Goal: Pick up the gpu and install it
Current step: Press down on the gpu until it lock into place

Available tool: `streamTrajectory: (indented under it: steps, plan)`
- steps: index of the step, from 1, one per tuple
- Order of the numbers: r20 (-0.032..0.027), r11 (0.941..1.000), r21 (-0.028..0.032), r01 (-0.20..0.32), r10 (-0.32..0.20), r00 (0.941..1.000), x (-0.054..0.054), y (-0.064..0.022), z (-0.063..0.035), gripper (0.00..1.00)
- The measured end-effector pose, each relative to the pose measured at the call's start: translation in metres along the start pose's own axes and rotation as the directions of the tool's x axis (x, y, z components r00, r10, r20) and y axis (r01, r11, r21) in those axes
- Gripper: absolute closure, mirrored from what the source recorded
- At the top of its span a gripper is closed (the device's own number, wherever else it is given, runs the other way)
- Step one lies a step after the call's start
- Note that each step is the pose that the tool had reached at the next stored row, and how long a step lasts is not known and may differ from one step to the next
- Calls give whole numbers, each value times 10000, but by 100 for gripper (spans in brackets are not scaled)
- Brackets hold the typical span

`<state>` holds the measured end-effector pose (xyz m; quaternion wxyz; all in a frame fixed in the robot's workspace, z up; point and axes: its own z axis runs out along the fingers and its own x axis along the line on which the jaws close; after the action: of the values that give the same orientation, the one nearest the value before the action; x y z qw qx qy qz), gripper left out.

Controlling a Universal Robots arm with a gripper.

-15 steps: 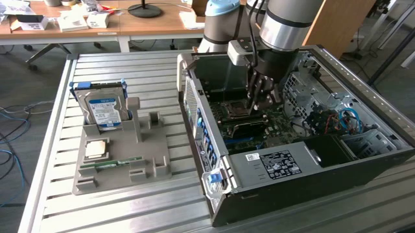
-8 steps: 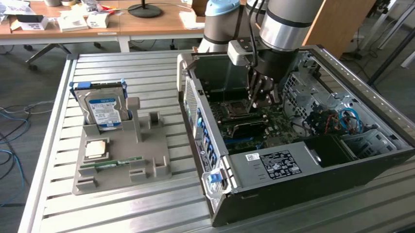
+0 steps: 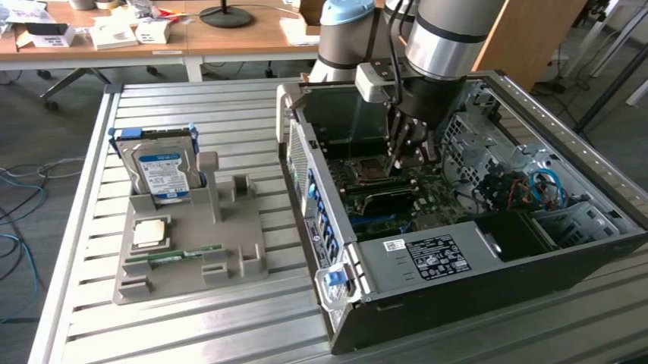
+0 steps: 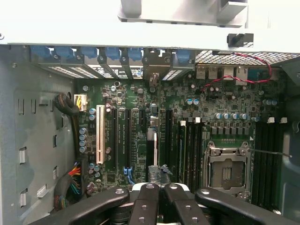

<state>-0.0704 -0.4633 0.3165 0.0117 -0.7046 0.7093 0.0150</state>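
Observation:
My gripper (image 3: 410,161) reaches down into the open computer case (image 3: 476,292), over the motherboard. In the wrist view its black fingers (image 4: 147,204) are pressed together, so the gripper (image 4: 160,194) is shut. Just beyond the fingertips the gpu (image 4: 155,154) stands edge-on in a motherboard slot, seen as a thin pale strip with a dark block at its near end. The fingertips do not pinch its edge.
A white slot (image 4: 100,133) and black slots flank the card, with the empty CPU socket (image 4: 227,171) to one side. Outside the case, on the exterior view's left, a grey tray (image 3: 142,292) holds a hard drive (image 3: 162,173), a chip (image 3: 150,231) and a memory stick (image 3: 187,252).

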Motion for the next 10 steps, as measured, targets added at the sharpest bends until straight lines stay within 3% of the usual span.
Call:
streamTrajectory:
  steps: [10]
  plan:
    - [0, 10000, 0, 0, 0, 10000, 2, 0, 51, 89]
